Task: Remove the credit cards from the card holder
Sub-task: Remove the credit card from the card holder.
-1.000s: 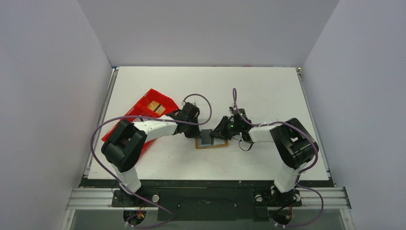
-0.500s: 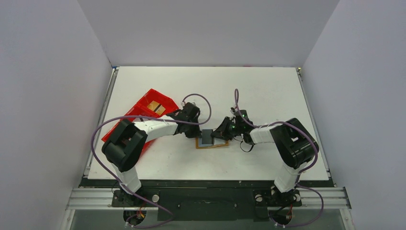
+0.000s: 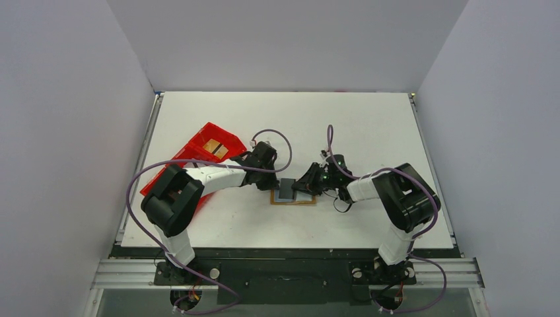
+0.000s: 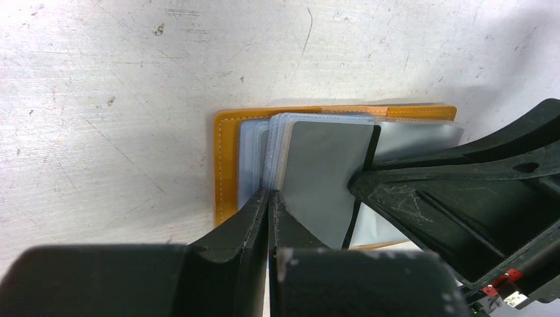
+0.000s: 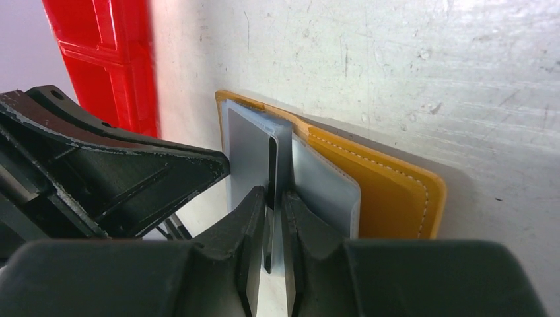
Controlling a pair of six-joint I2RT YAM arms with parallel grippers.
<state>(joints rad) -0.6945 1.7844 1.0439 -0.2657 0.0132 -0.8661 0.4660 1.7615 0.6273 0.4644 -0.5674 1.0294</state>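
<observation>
Right claw (image 5: 274, 195), nearly closed: its two black fingers nip one of the credit cards (image 5: 245, 152) by its edge. A thin dark sliver of that card stands in the slim gap between them. The pinched card is pale blue-grey and tilts up off the rest of the stack instead of lying flat.

The card holder (image 5: 389, 191), a small tan folding wallet with pale stitching, lies open and flat on the white table (image 3: 356, 125). In the right wrist view it sits straight ahead of the right claw's fingertips, and its leather spreads out to the right of them. The remaining cards lie fanned inside it, some in clear sleeves, under the lifted one.

Left claw (image 4: 269, 195), fully closed: its fingers press together with no gap. Their tips rest at the near edge of the card stack, just inside the holder's tan border (whether they pinch a sleeve or only press down cannot be told). In the left wrist view the right claw reaches in from the right and meets the lifted card's right edge.

From above, the holder lies near the middle of the table, a little toward the arms. The two claws meet over it, the left from the left side and the right from the right side. A red tray (image 3: 210, 135) sits on the table to the left, partly under the left arm and apart from the holder.
</observation>
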